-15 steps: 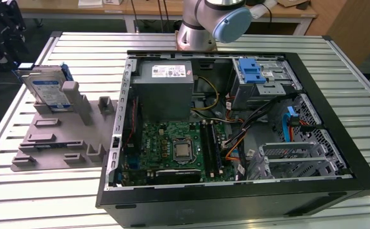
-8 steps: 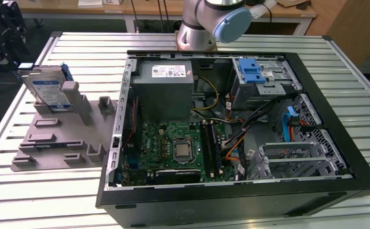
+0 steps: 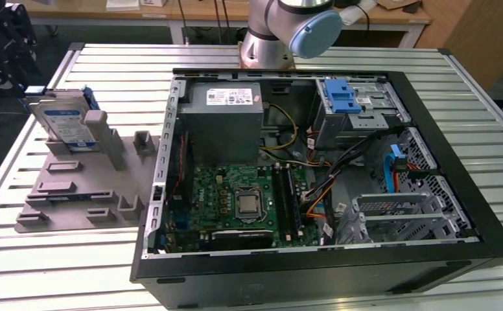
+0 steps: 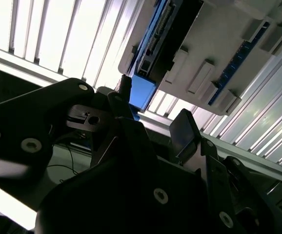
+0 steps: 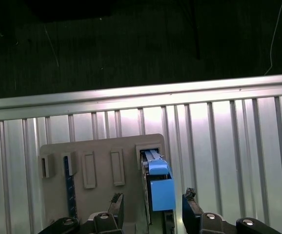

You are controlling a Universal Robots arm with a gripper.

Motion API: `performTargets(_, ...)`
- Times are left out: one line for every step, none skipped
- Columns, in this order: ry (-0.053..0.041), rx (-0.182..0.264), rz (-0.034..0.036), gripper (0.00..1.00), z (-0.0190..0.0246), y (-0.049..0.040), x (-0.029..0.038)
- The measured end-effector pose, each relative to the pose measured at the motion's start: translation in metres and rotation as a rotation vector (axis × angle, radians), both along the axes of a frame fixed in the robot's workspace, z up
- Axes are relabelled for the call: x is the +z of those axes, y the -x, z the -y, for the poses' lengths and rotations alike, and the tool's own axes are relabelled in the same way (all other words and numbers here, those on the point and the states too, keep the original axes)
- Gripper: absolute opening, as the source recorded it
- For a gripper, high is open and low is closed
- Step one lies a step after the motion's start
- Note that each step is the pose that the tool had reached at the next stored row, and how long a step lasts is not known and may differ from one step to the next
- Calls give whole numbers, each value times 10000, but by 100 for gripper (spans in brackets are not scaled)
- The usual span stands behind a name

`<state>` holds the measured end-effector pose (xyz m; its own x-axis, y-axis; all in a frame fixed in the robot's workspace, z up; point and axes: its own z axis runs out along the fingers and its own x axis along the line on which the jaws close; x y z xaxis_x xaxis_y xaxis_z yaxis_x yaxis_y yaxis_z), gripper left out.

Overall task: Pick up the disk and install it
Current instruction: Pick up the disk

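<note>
Over the grey fixture (image 3: 78, 188) at the exterior view's left, the gripper (image 5: 153, 209) hangs part open and empty above the disk (image 5: 156, 178), which stands upright there; its blue-and-white label (image 3: 65, 124) carries unreadable print

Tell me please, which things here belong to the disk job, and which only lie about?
Job: flat silver disk with blue carrier frame, upright in grey plastic holder; black gripper, open; probably silver drive cage with blue latch.
Lying about: grey metal box with white sticker; green circuit board.
</note>
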<state>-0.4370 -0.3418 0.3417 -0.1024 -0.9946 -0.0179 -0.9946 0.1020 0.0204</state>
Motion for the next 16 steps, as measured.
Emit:
performTargets(0,0,1,59,0,0,-4)
performTargets(0,0,1,59,0,0,-8)
performTargets(0,0,0,59,0,0,-11)
performTargets(0,0,1,59,0,0,-16)
performTargets(0,0,0,59,0,0,-19)
performTargets(0,0,0,59,0,0,-22)
performTargets(0,0,0,59,0,0,-26)
performTargets(0,0,0,59,0,0,-30)
performTargets(0,0,0,59,0,0,-34)
performTargets(0,0,0,59,0,0,-37)
performTargets(0,0,1,59,0,0,-42)
performTargets(0,-1,0,59,0,0,-45)
performTargets(0,0,0,59,0,0,-49)
performTargets(0,0,0,59,0,0,-52)
performTargets(0,0,0,59,0,0,-56)
performTargets(0,0,0,59,0,0,-59)
